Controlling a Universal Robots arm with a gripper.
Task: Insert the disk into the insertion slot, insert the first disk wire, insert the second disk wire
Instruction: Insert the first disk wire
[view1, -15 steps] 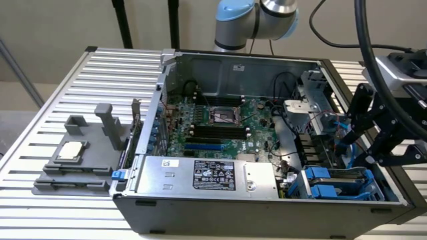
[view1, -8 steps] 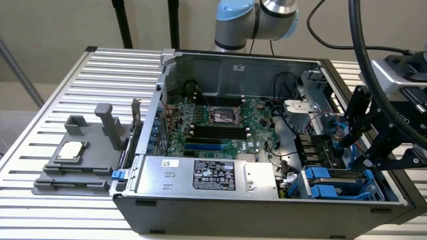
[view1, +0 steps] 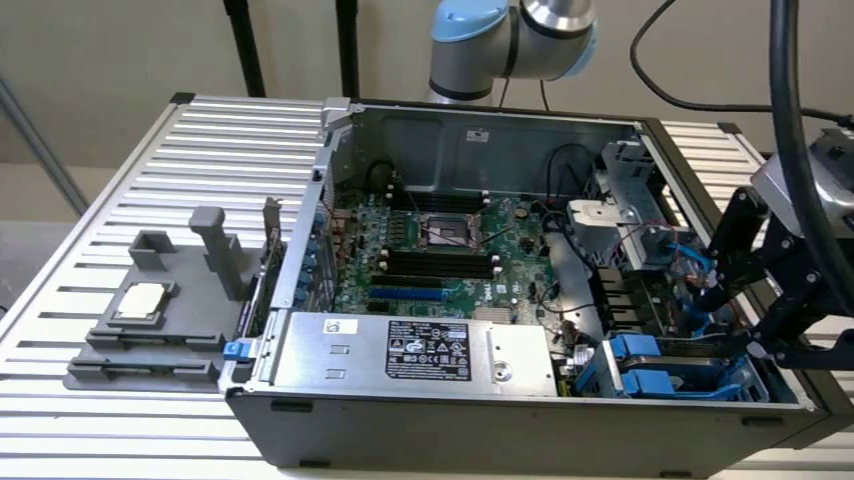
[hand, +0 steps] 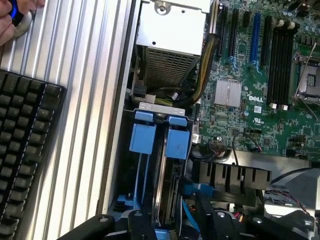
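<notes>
Slatted metal table (view1: 120, 200) carries the open PC case (view1: 534, 425). The motherboard (view1: 441, 250) lies just beyond the power-supply box (view1: 414, 350), which is the landmark here. The insertion slot (view1: 654, 370) sits just beside the power-supply box on the exterior view's right, in the case corner, with its two blue tabs (hand: 142, 132) at the end nearest the box. The disk (hand: 169, 195) looks already seated, edge-on in the slot below the tabs. It is mostly hidden, so this is not certain. A blue wire (hand: 192, 191) lies loose at the slot end away from the power-supply box. The pincer (hand: 170, 222) hovers over that same far end, jaws wide, nothing clamped. Whether the wire touches a finger, I cannot tell.

Judged step: the first disk wire. To do it well:
- Take the wire close behind its plug so it can't flop.
- Keep the plug square to the disk's connector.
- Approach along the slot's line, clear of the blue tabs and nearby cables.
- Push slowly so the disk isn't shoved off its rails.
</notes>
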